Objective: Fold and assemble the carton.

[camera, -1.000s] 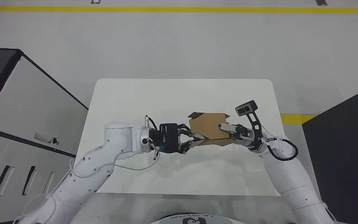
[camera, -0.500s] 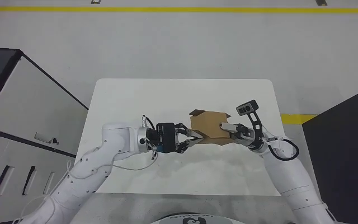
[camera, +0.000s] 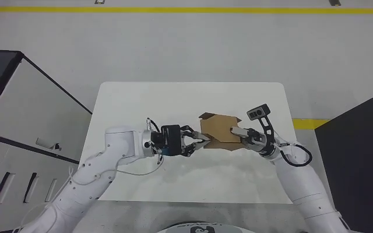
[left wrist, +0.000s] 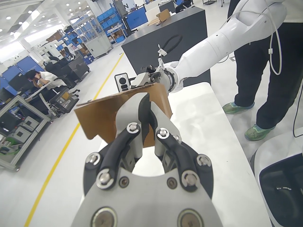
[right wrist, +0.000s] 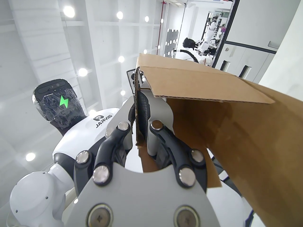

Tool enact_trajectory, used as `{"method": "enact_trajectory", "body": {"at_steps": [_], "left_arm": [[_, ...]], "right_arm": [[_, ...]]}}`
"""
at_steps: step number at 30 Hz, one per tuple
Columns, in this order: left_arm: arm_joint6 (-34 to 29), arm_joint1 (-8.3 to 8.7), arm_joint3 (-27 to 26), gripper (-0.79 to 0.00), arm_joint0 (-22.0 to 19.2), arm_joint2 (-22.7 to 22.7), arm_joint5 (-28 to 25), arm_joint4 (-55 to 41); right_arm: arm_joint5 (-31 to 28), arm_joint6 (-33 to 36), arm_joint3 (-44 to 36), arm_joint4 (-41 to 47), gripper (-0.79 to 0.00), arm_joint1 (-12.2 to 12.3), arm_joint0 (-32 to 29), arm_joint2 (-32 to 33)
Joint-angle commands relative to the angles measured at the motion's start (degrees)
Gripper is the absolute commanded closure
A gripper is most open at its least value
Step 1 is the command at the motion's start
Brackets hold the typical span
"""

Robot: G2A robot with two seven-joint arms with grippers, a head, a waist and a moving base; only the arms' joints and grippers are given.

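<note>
Top view: the carton (camera: 220,129) sits between my left pincer (camera: 203,138) and right pincer (camera: 236,132), only the right one clamped on an edge. It has shifted slightly outward over the bench (camera: 145,105), probably squaring up.

Quick headcount. There's one carton (camera: 220,131), plain brown cardboard. Two grippers: a left gripper (camera: 202,139) and a right gripper (camera: 235,132), one per arm, so that's two white arms as well. Each gripper has two fingers (left wrist: 127,114), which makes four all told. There's one worktop (camera: 175,105), white. Around it the robot has one dark counter (camera: 349,145) on its right and one white cabinet (camera: 35,105) on its left. Floor markings: one long yellow line (camera: 186,10) past the far edge, plus one short yellow strip (camera: 306,123) by the counter.
</note>
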Motion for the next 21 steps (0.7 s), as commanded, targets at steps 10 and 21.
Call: {"method": "enact_trajectory", "body": {"at_steps": [10, 21], "left_arm": [[0.0, 0.46, -0.2, 0.0, 1.0, -3.2, 1.5, 0.4], [-2.6, 0.72, -0.5, 0.0, 1.2, -5.2, 3.5, 2.2]], "right_arm": [[0.4, 0.7, 0.7, 0.6, 0.0, 0.1, 0.1, 1.0], [0.1, 1.3, 0.7, 1.0, 0.0, 0.1, 0.0, 1.6]]}}
